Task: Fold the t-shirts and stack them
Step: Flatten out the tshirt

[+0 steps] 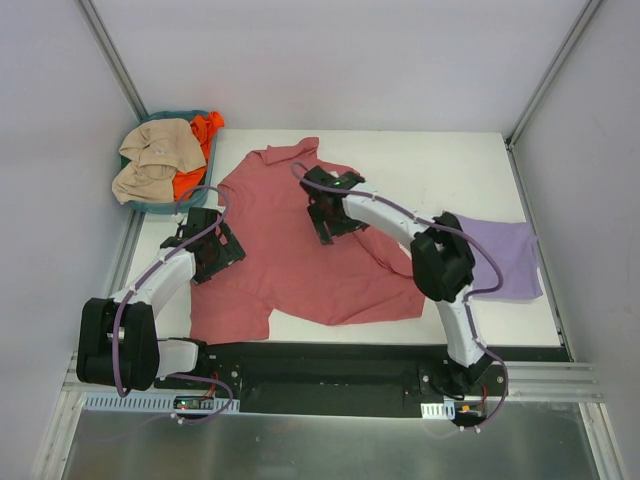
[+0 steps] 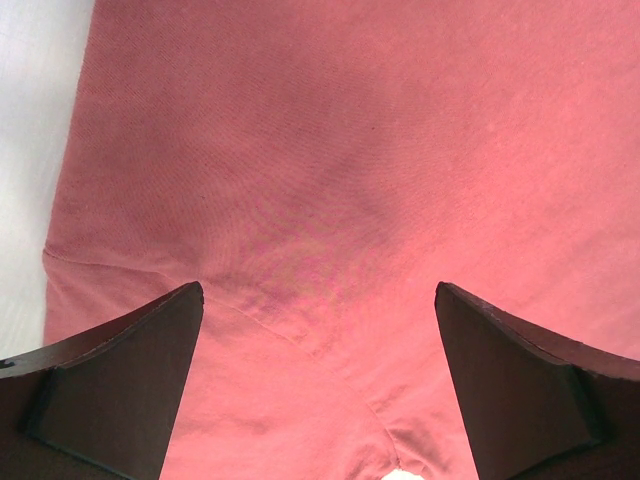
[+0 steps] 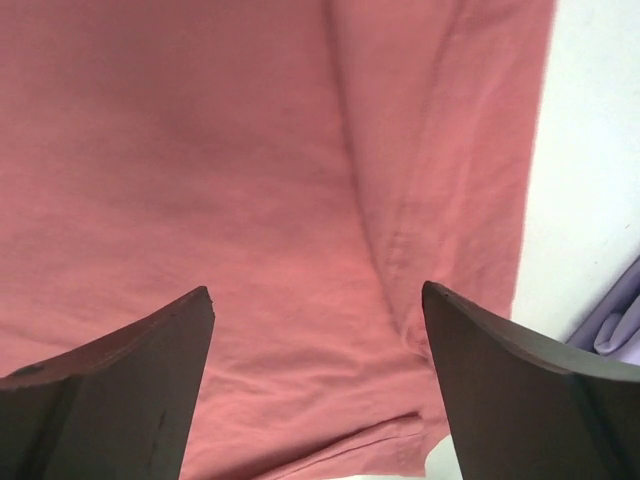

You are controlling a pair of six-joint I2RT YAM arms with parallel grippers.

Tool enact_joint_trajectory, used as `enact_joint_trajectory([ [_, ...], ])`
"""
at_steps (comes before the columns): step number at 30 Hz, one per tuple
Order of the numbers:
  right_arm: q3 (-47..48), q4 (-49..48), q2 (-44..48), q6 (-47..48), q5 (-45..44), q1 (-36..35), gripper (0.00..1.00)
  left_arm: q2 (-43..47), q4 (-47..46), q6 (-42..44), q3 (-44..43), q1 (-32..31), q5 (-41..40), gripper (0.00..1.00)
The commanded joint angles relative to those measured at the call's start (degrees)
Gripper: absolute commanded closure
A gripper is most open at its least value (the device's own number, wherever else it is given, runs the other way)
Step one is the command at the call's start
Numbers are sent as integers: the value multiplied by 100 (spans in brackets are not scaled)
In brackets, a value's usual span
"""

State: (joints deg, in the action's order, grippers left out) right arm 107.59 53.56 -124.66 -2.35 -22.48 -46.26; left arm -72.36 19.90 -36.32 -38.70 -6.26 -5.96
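The brick-red t-shirt (image 1: 290,255) lies spread on the white table, partly rumpled at its top. My left gripper (image 1: 212,247) is open over the shirt's left edge; the left wrist view shows red cloth (image 2: 330,180) between its wide-apart fingers (image 2: 120,380). My right gripper (image 1: 330,212) is open over the shirt's upper middle; the right wrist view shows red cloth (image 3: 220,170) with a seam and hem between its fingers (image 3: 520,390). The lavender t-shirt (image 1: 505,255) lies folded at the table's right edge, and a corner shows in the right wrist view (image 3: 620,320).
A teal basket (image 1: 145,205) at the back left holds beige and orange cloth (image 1: 155,160). White table (image 1: 440,170) shows behind and right of the red shirt. Walls and frame posts close in both sides.
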Motion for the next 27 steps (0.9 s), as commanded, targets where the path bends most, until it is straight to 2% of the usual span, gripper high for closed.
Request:
enact_joint_trajectory([
  [1, -589, -1011, 996, 190, 1111, 828, 10, -24, -13, 107, 29, 64, 86, 1],
  [3, -678, -1277, 927, 191, 1761, 1170, 9, -42, -13, 116, 29, 64, 77, 1],
  [8, -310, -1611, 409, 550, 2739, 1822, 12, -94, -39, 116, 29, 64, 103, 1],
  [15, 745, -1612, -418, 1052, 2951, 1998, 17, -182, -56, 125, 20, 64, 86, 1],
  [22, 1097, -1287, -954, 1149, 3162, 2112, 31, -156, -39, 142, 20, 72, 95, 1],
  [27, 1054, -1190, -911, 1228, 3153, 2104, 53, -112, -48, 142, 20, 72, 86, 1],
])
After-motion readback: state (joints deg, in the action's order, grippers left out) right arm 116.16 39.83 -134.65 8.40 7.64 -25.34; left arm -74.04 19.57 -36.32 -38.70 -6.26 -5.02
